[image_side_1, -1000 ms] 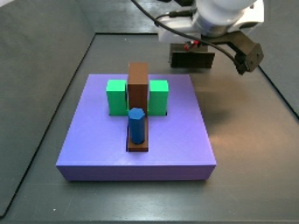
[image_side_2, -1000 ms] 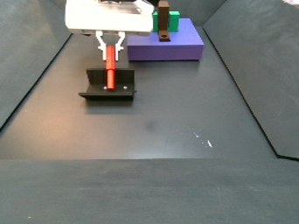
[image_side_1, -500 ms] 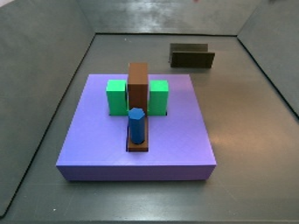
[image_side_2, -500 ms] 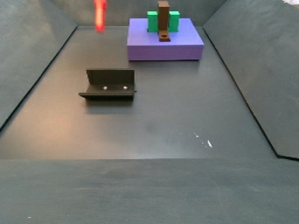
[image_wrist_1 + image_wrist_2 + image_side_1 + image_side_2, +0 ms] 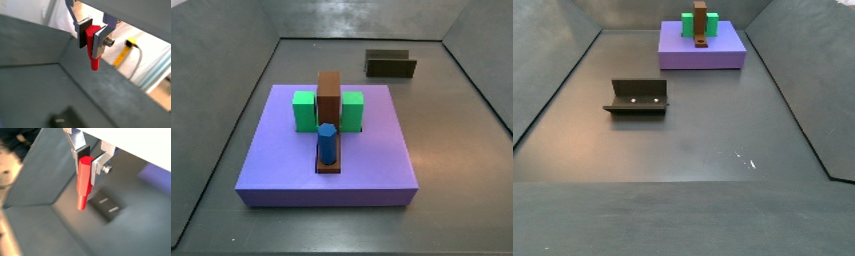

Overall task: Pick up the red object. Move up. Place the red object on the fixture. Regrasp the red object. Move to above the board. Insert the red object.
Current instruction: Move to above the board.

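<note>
Silver-plated claw (image 5: 93, 36), dark pads

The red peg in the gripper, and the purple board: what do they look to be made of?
The red object, clamped high off the floor between the gripper's silver fingers, looks like matte plastic: even colour, soft highlights, though painted metal is possible. The board seems similar, a uniformly purple matte slab with crisp edges and no grain or glare. The fingers look like brushed metal.

Red object (image 5: 93, 47) hangs clamped by its upper end in the gripper (image 5: 93, 36), clear of the floor, out of both side views. The fixture (image 5: 637, 97) sits bare on the counter, well apart from the purple board (image 5: 329, 150).
</note>
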Available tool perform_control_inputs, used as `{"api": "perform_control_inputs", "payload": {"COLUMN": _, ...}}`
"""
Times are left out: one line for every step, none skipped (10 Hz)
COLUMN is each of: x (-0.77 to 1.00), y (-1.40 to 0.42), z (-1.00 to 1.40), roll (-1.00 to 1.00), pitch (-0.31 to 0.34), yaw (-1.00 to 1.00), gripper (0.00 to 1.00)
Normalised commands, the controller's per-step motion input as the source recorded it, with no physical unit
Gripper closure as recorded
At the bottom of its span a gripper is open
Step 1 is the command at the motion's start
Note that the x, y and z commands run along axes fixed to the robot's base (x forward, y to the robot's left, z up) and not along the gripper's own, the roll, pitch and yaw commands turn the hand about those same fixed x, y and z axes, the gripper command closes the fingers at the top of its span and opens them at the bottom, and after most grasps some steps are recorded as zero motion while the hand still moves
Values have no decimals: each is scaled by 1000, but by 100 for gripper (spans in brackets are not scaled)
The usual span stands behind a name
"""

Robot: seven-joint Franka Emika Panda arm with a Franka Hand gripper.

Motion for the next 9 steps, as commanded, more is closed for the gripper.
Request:
{"api": "perform_control_inputs", "payload": {"x": -1092, "y": -1400, "z": 306, "roll": -1000, "pitch": 87, "yaw": -161, "gripper": 100}}
{"api": "perform_control_inputs", "payload": {"x": -1105, "y": -1400, "z": 273, "roll": -1000, "pitch": 98, "yaw": -155, "gripper": 100}}
{"api": "perform_control_inputs", "payload": {"x": -1077, "y": -1400, "z": 290, "roll": -1000, "pitch": 111, "yaw": -151, "gripper": 100}}
{"api": "perform_control_inputs", "payload": {"x": -615, "y": -761, "z": 148, "roll": -1000, "pitch": 112, "yaw": -133, "gripper": 100}}
{"api": "perform_control_inputs", "payload": {"x": -338, "y": -398, "z": 65, "roll": -1000, "pitch": 120, "yaw": -126, "gripper": 100}}
{"api": "perform_control_inputs", "payload": {"x": -138, "y": -122, "z": 22, "roll": -1000, "pitch": 117, "yaw": -102, "gripper": 100}}
{"api": "perform_control_inputs", "payload": {"x": -90, "y": -59, "z": 9, "roll": -813, "pitch": 74, "yaw": -69, "gripper": 100}}
{"api": "perform_control_inputs", "payload": {"x": -80, "y": -26, "z": 14, "roll": -592, "pitch": 35, "yaw": -46, "gripper": 100}}
{"api": "perform_control_inputs", "payload": {"x": -56, "y": -5, "z": -6, "roll": -366, "pitch": 2, "yaw": -24, "gripper": 100}}
